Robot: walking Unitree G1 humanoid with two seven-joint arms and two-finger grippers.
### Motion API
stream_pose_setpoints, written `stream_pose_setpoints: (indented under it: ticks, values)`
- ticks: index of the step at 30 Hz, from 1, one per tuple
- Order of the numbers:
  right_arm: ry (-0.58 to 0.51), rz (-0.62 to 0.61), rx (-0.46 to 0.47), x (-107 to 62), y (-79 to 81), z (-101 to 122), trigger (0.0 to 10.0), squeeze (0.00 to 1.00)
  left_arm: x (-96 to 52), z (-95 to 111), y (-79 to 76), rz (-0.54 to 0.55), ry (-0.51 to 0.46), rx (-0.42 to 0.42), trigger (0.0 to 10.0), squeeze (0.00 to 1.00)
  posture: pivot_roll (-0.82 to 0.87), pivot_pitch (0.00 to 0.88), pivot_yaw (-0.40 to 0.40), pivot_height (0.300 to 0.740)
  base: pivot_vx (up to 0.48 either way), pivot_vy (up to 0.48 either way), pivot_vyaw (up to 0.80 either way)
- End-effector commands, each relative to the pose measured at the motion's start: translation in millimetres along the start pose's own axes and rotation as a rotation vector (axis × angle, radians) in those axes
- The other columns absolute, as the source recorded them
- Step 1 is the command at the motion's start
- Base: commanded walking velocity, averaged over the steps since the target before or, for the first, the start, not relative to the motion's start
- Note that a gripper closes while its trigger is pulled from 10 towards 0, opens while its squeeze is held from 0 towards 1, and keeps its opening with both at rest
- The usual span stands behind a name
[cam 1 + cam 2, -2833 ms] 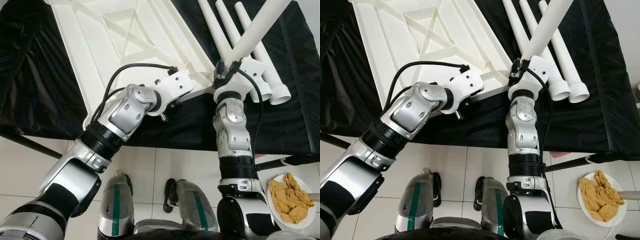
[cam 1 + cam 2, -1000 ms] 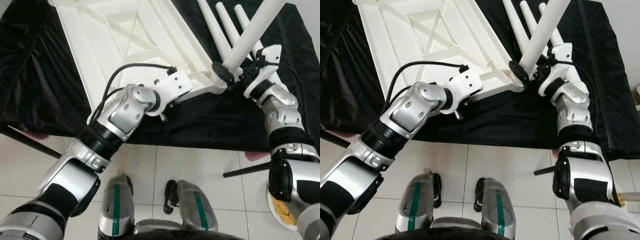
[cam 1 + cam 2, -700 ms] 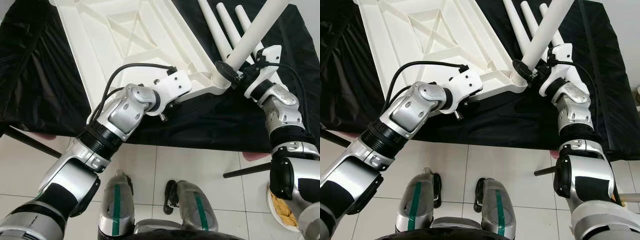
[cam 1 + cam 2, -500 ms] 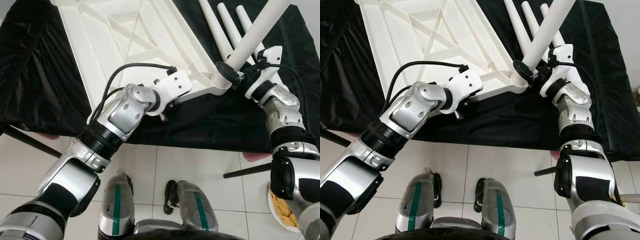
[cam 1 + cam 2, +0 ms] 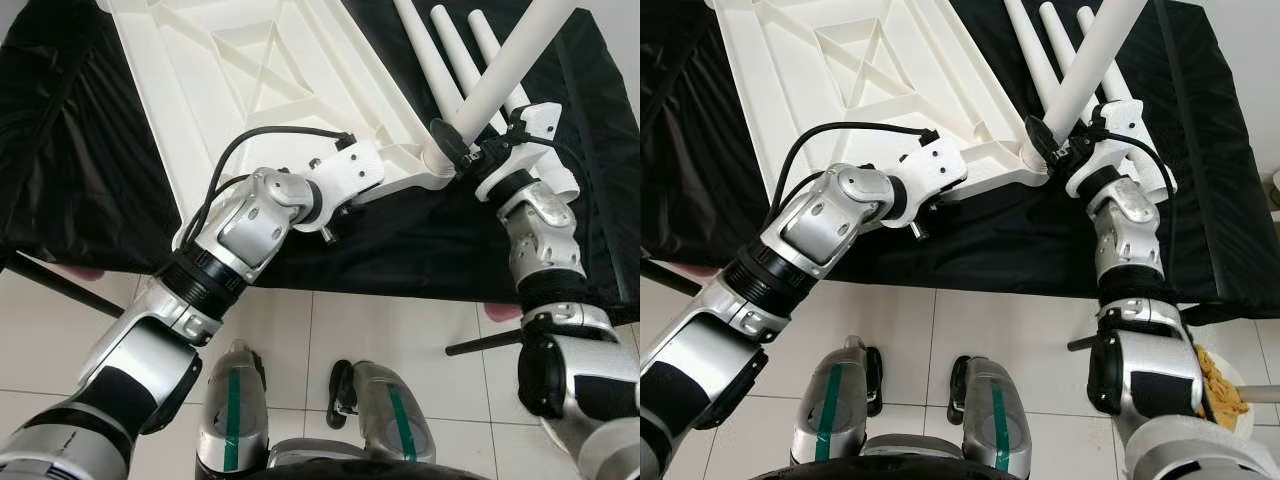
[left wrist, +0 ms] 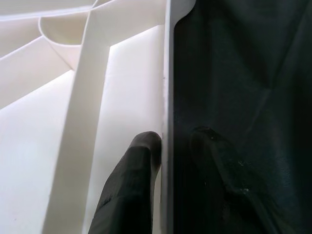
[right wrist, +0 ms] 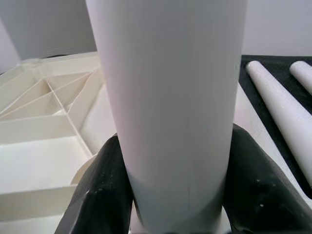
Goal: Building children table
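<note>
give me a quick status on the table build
Left gripper shut on tabletop edge. Right gripper shut on leg, upright at the corner socket. Spare legs alongside, not blocking.

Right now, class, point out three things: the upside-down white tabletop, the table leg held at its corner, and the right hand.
tabletop (image 5: 250, 70): left eye view, on its ribbed underside.
table leg (image 5: 505, 65): left eye view, mid-shaft, above the corner socket.
right hand (image 7: 173, 195): right wrist view, between the two black fingers clasping the leg.
</note>
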State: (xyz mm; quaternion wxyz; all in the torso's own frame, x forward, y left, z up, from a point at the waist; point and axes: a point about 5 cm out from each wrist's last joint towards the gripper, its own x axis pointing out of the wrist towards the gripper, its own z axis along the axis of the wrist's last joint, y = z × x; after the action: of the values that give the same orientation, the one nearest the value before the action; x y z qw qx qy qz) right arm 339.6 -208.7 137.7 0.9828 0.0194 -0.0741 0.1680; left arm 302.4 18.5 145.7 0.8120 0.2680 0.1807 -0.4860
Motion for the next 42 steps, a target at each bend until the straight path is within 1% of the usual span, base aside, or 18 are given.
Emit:
stream_pose_setpoints:
  ticks: [1,3,5,7,9,11,13,16,18,20,21,25,28,29,32,39,40,42]
  values:
    - [-0.002,-0.073,0.051,-2.5,-2.9,-3,0.0,0.00,0.6,-1,-3.1,-0.019,0.009,-0.003,10.0,0.00,0.03,0.036,-0.052,0.740,0.000,0.000,0.00]
    - [-0.007,-0.126,0.066,-2.7,-0.7,-3,0.0,0.00,0.7,-1,-3.3,-0.018,0.008,-0.005,10.0,0.00,0.03,0.037,-0.055,0.740,0.000,0.000,0.00]
    - [-0.026,-0.203,0.102,-3.0,1.6,-2,0.0,0.00,0.8,-1,-3.8,-0.019,0.007,-0.005,10.0,0.00,0.03,0.036,-0.056,0.740,0.000,0.000,0.00]
    - [-0.034,-0.246,0.110,-3.1,4.7,-1,0.0,0.00,0.9,-1,-3.9,-0.019,0.007,-0.005,10.0,0.00,0.03,0.036,-0.058,0.740,0.000,0.000,0.00]
    - [-0.036,-0.260,0.106,-3.1,6.4,0,0.0,0.00,1.0,-1,-3.9,-0.019,0.007,-0.005,10.0,0.00,0.03,0.036,-0.058,0.740,0.000,0.000,0.00]
    - [-0.031,-0.320,0.073,-4.6,13.9,-1,0.0,0.00,1.3,-1,-4.3,-0.019,0.007,-0.005,10.0,0.00,0.03,0.033,-0.062,0.740,0.000,0.000,0.00]
    - [-0.029,-0.334,0.065,-5.2,15.6,-1,0.0,0.00,1.3,-1,-4.4,-0.019,0.007,-0.005,10.0,0.00,0.03,0.033,-0.062,0.740,0.000,0.000,0.00]
    - [0.008,-0.415,0.013,-8.8,25.6,-6,0.0,0.00,2.0,-1,-5.3,-0.022,0.006,-0.003,10.0,0.00,0.03,0.030,-0.065,0.740,0.000,0.000,0.00]
    - [0.013,-0.437,0.007,-9.5,29.0,-7,0.0,0.00,2.2,0,-5.5,-0.022,0.006,-0.002,10.0,0.00,0.03,0.027,-0.068,0.740,0.000,0.000,0.00]
    - [0.046,-0.531,-0.016,-10.9,35.4,-9,0.0,0.00,2.6,0,-5.7,-0.022,0.006,-0.001,10.0,0.00,0.03,0.023,-0.072,0.740,0.000,0.000,0.00]
    - [0.059,-0.563,-0.021,-11.5,37.0,-10,0.0,0.00,2.8,0,-5.8,-0.021,0.005,-0.001,10.0,0.00,0.03,0.023,-0.072,0.740,0.000,0.000,0.00]
    - [0.073,-0.592,-0.025,-12.3,38.5,-10,0.0,0.00,2.8,0,-5.8,-0.021,0.005,-0.001,10.0,0.00,0.03,0.023,-0.072,0.740,0.000,0.000,0.00]
    - [0.137,-0.683,-0.058,-12.8,41.7,-16,0.0,0.00,3.6,0,-6.7,-0.023,0.004,0.000,10.0,0.00,0.04,0.012,-0.078,0.740,0.000,0.000,0.00]
    - [0.146,-0.695,-0.070,-12.8,41.8,-16,0.0,0.00,3.7,0,-6.7,-0.023,0.003,0.001,10.0,0.00,0.04,0.012,-0.078,0.740,0.000,0.000,0.00]
    - [0.151,-0.697,-0.065,-13.5,41.0,-16,0.0,0.00,3.6,0,-6.5,-0.022,0.003,0.003,10.0,0.00,0.04,0.007,-0.080,0.740,0.000,0.000,0.00]
    - [0.170,-0.680,-0.054,-12.8,47.4,-17,0.0,0.00,4.2,0,-7.1,-0.022,0.003,0.002,10.0,0.00,0.04,0.000,-0.082,0.740,0.000,0.000,0.00]
    - [0.176,-0.667,-0.037,-12.1,48.6,-18,10.0,0.00,4.5,0,-7.4,-0.024,0.002,0.003,10.0,0.00,0.04,0.000,-0.083,0.740,0.000,0.000,0.00]
    - [0.180,-0.667,-0.031,-12.1,48.9,-18,10.0,0.00,4.5,0,-7.5,-0.025,0.001,0.003,10.0,0.00,0.04,0.000,-0.083,0.740,0.000,0.000,0.00]
